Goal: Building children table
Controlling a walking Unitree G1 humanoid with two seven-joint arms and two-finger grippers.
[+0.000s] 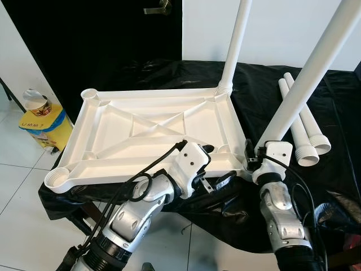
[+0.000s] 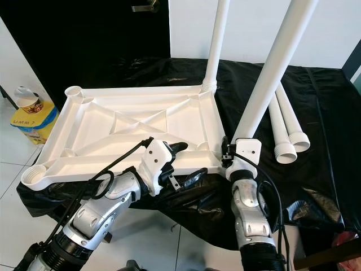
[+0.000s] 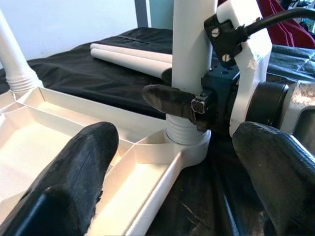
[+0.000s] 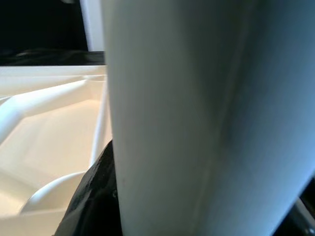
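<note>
A white tabletop (image 1: 152, 132) is lying upside down on a black cloth (image 1: 293, 113) as the right gripper (image 3: 189, 101), clamping a table leg (image 1: 307, 79), is seating it in the near right corner socket (image 3: 189, 147). The leg is upright; it likely needs pressing down squarely. The left gripper (image 1: 208, 169), fingers spread wide, is hovering at the tabletop's near edge. One leg (image 1: 237, 42) is standing in the far corner; two spare legs (image 1: 302, 121) are lying on the cloth; two sockets are waiting.
</note>
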